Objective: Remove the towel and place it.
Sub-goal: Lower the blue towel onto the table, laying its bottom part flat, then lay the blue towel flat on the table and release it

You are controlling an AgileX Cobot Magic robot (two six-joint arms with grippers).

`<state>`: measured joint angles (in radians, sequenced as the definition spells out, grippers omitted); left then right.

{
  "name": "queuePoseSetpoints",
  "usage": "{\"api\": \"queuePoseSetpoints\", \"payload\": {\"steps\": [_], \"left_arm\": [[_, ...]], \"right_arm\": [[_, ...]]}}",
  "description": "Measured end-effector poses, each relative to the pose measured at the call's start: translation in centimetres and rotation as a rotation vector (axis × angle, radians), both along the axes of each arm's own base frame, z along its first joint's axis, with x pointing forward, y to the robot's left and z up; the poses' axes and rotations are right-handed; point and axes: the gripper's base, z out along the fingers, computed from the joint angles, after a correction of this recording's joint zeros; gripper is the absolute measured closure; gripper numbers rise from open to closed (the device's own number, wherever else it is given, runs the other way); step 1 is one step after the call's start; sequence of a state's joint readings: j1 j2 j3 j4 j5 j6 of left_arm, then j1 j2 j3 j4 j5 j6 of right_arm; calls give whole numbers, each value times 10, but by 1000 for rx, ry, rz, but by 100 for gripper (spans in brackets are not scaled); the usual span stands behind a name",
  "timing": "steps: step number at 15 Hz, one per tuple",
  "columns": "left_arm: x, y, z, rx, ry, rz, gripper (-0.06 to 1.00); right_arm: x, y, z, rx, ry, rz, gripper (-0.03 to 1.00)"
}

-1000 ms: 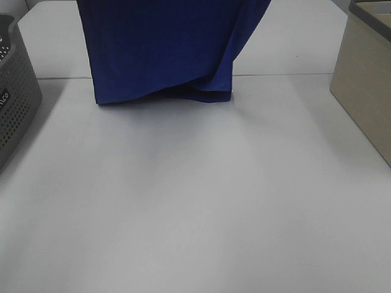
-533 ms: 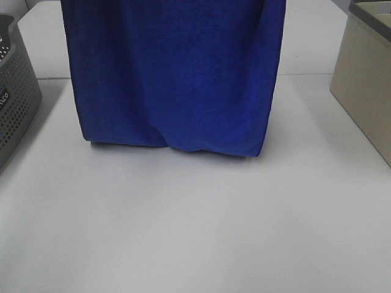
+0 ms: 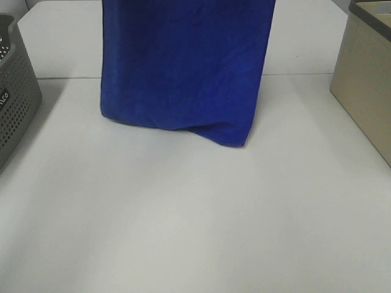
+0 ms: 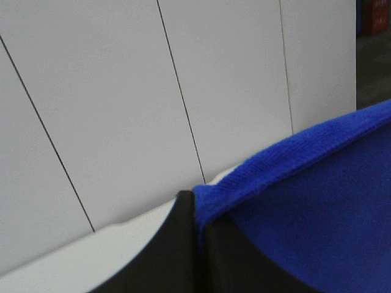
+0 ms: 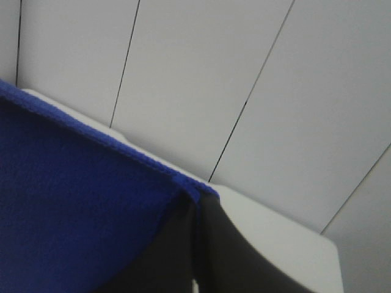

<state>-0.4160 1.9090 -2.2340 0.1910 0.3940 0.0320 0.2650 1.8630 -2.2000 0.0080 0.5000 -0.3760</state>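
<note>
The deep blue towel [image 3: 183, 67] hangs in the air over the far middle of the white table [image 3: 195, 220], its lower edge clear of the surface and lowest at the right corner. Its top runs out of the exterior view, and no gripper shows there. In the left wrist view my left gripper [image 4: 197, 210] is shut on the towel's stitched edge [image 4: 293, 152]. In the right wrist view my right gripper [image 5: 197, 204] is shut on another part of the towel's top edge [image 5: 91, 201]. Both wrist cameras face a white panelled wall.
A grey perforated basket [image 3: 15, 91] stands at the left edge of the table. A beige box [image 3: 366, 79] stands at the right edge. The table's seam [image 3: 305, 74] runs across behind the towel.
The towel swung toward the camera and hung lower and wider half a second ago. Now it has drawn back and narrowed, and its lower edge has risen again.
</note>
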Motion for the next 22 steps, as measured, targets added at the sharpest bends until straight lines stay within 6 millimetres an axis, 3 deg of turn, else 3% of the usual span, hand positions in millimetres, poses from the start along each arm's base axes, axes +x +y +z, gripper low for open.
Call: {"api": "queuePoseSetpoints", "payload": {"steps": [2,6,11,15,18,19,22], "left_arm": [[-1,-1,8,-10,-90,-7,94],[-1,-4,6,17,-96,-9,94],[-2,-3,-14,108,124,22,94],[-27,-9,-11,162,252,5,94],[-42,-2,-20,216,442,23,94],[-53,3,-25,221,582,41,94],[-74,9,-17,169,659,17,94]], "right_arm": [[-2,-6,10,15,-40,0,95],[-1,-11,8,19,-1,10,95],[-11,-11,-13,-35,253,38,95],[-26,-14,-20,-66,423,60,95],[-46,-13,-24,-69,584,120,95],[-56,-11,-17,-44,601,157,95],[-75,-11,-18,-17,642,191,95]]}}
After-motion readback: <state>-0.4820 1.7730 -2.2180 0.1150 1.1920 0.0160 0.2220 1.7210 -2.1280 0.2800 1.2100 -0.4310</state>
